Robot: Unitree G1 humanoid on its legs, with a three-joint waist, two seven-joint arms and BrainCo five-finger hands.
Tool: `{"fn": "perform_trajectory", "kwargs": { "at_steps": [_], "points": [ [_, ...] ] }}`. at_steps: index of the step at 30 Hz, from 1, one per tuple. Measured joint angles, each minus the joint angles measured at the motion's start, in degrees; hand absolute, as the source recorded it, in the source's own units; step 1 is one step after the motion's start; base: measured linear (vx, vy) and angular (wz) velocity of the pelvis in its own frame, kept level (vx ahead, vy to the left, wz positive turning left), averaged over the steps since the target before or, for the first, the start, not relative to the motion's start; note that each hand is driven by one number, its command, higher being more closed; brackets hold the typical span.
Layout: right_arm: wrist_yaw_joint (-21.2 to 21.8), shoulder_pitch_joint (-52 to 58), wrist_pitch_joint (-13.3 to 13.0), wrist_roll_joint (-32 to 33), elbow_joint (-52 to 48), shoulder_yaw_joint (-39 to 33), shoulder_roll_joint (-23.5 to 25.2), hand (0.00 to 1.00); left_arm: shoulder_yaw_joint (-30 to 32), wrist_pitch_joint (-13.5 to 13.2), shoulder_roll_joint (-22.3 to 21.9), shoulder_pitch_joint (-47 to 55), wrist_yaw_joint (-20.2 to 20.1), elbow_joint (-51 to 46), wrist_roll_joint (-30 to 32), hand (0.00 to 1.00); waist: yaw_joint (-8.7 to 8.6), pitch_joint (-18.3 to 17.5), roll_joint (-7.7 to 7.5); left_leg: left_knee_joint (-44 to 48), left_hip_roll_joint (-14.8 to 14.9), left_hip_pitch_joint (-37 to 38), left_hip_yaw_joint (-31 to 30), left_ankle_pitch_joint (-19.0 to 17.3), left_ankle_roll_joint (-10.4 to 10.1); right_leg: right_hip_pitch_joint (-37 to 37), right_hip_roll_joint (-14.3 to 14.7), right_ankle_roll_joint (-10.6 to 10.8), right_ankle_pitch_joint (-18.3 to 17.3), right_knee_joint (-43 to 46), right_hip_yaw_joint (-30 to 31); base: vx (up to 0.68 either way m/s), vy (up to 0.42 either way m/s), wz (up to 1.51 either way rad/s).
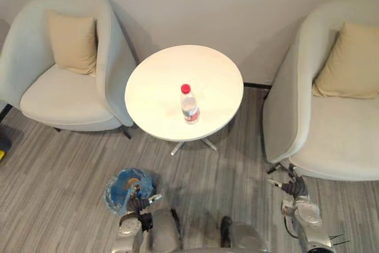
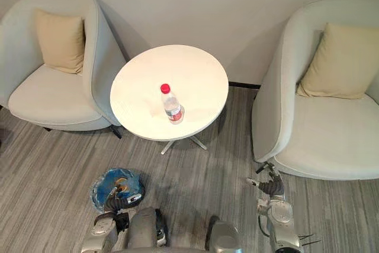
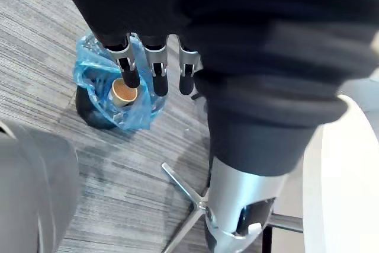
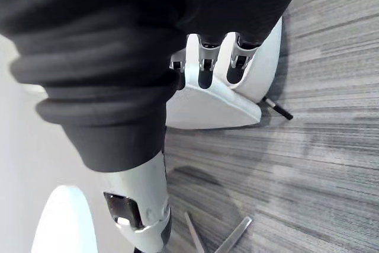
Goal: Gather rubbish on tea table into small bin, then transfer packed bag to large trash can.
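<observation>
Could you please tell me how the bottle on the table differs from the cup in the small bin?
The bottle stands upright on the round table; the cup sits inside the blue-bagged small bin on the floor. The bottle is clear with a red cap; the cup is tan and open-mouthed. Both are small drink containers.

Sm. bin (image 3: 89,117) mostly under blue bag (image 3: 86,78)
</observation>
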Motion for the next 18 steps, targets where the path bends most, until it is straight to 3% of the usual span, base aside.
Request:
{"fn": "perform_trajectory", "kwargs": {
  "at_steps": [1, 2, 4, 5, 7, 8, 10, 13, 14, 15, 16, 17, 18],
  "points": [
    [0.0, 0.7, 0.1, -0.1, -0.4, 0.1, -0.5, 0.00, 0.0, 0.0, -0.5, 0.3, 0.0, 0.0, 0.1, 0.00, 0.18, -0.6, 1.67, -8.0, -1.2, 1.0, 0.0, 7.4, -0.6, 0.9, 1.0, 1.4, -0.9, -0.2, -0.3, 0.25, 0.115, 0.19],
    [0.0, 1.0, 0.1, -0.5, -0.9, 0.1, -0.7, 0.00, 0.0, 0.0, -0.7, 0.5, 0.0, 0.2, 0.2, 0.00, 0.29, -1.1, 2.84, -9.6, -1.2, 1.3, 0.0, 8.3, 2.1, 1.1, 1.7, 2.3, -1.6, 0.0, -0.1, 0.26, 0.143, 0.25],
    [0.3, 0.9, 0.1, -2.8, -2.8, 1.6, -0.3, 0.00, 0.1, 0.1, -0.1, 0.2, 0.0, 1.2, 0.3, 0.00, 0.68, -0.9, 0.61, -12.3, -4.7, 3.3, 0.1, 7.1, 2.7, 0.4, -1.2, 4.0, -3.8, 2.5, 0.9, 0.18, 0.123, 0.12],
    [0.3, 0.7, 0.0, -4.7, -4.7, 2.7, -0.6, 0.00, 0.0, 0.2, -0.1, 0.7, 0.0, 1.3, 0.5, 0.00, 0.77, -0.9, -0.61, -12.6, -6.4, 3.8, 0.4, 6.0, 3.9, -0.9, -3.3, 5.0, -6.0, 6.3, 1.5, 0.17, 0.091, 0.08],
    [0.4, -0.8, -0.1, -6.7, -6.9, 3.8, -0.6, 0.00, -0.7, 0.4, 0.1, 1.4, 0.0, 1.9, 1.1, 0.00, 0.18, -0.5, -1.33, -12.3, -8.5, 5.0, 0.2, 3.3, 4.8, -3.8, -6.2, 6.5, -7.0, 15.8, 3.0, 0.14, 0.073, 0.26],
    [0.4, -1.4, -0.2, -7.1, -8.6, 5.2, -0.6, 0.00, -1.5, 0.4, 1.0, 2.1, 0.0, 2.0, 1.8, 0.00, -0.46, -0.5, -1.58, -12.3, -9.6, 6.1, -0.6, 2.7, 5.6, -6.2, -7.1, 7.6, -5.8, 22.5, 5.3, 0.15, 0.077, 0.41],
    [0.5, -1.5, -0.8, -9.0, -11.2, 7.2, -0.6, 0.00, -1.9, 0.4, 2.5, 2.3, 0.1, 2.0, 2.2, 0.00, -0.87, -0.7, -1.45, -12.6, -9.9, 7.1, -2.8, 2.6, 5.7, -7.8, -5.6, 6.9, -6.9, 25.2, 10.1, 0.18, 0.024, 0.60],
    [0.7, -3.7, -1.7, -11.2, -12.7, 9.1, -1.3, 0.00, -1.7, 0.2, 4.2, 1.6, 0.2, 2.0, 2.2, 0.00, -0.95, -0.8, -1.47, -14.1, -9.9, 7.3, -6.4, 3.7, 4.6, -10.9, -2.3, 6.3, -8.0, 17.1, 14.8, 0.15, -0.076, 0.68],
    [0.6, -3.7, -1.7, -11.6, -13.8, 9.7, -2.2, 0.00, -1.7, 0.0, 4.8, 1.8, 0.1, 2.1, 2.3, 0.00, -0.75, -1.2, -2.19, -13.7, -10.8, 7.2, -7.7, 3.9, 4.3, -11.0, -2.2, 5.3, -4.5, 10.3, 15.6, 0.16, -0.140, 0.86],
    [0.7, -3.9, -1.8, -12.0, -14.0, 9.9, -2.8, 0.00, -1.7, -0.2, 4.7, 1.7, 0.1, 2.5, 2.4, 0.00, -0.81, -1.3, -2.28, -13.3, -11.5, 7.1, -8.8, 3.7, 4.0, -10.9, -2.8, 6.1, -1.8, 9.4, 15.3, 0.18, -0.161, 0.90],
    [0.8, -3.9, -1.8, -13.0, -14.1, 10.0, -4.1, 0.00, -1.8, -0.3, 3.6, 2.0, 0.0, 3.0, 2.4, 0.00, -0.99, -2.2, -1.08, -13.9, -11.1, 7.0, -10.5, 4.1, 3.3, -10.3, -2.7, 5.8, -1.6, 8.6, 13.8, 0.20, -0.187, 0.53],
    [1.7, -4.7, -1.8, -13.5, -14.6, 10.9, -5.6, 0.00, -1.8, -0.4, 2.4, 2.6, 0.0, 3.1, 2.4, 0.00, -0.10, -3.2, 0.36, -15.2, -10.3, 6.8, -11.2, 4.5, 2.7, -9.7, -1.8, 5.2, -1.2, 6.9, 13.2, 0.19, -0.178, 0.33],
    [1.8, -5.2, -2.1, -13.7, -14.7, 11.7, -6.2, 0.00, -1.8, -0.4, 2.1, 3.3, 0.0, 3.1, 2.4, 0.00, -0.11, -3.4, 0.89, -16.0, -10.0, 6.9, -11.6, 4.8, 2.3, -9.4, -1.5, 4.9, -0.9, 6.1, 12.6, 0.14, -0.140, 0.21]
  ]
}}
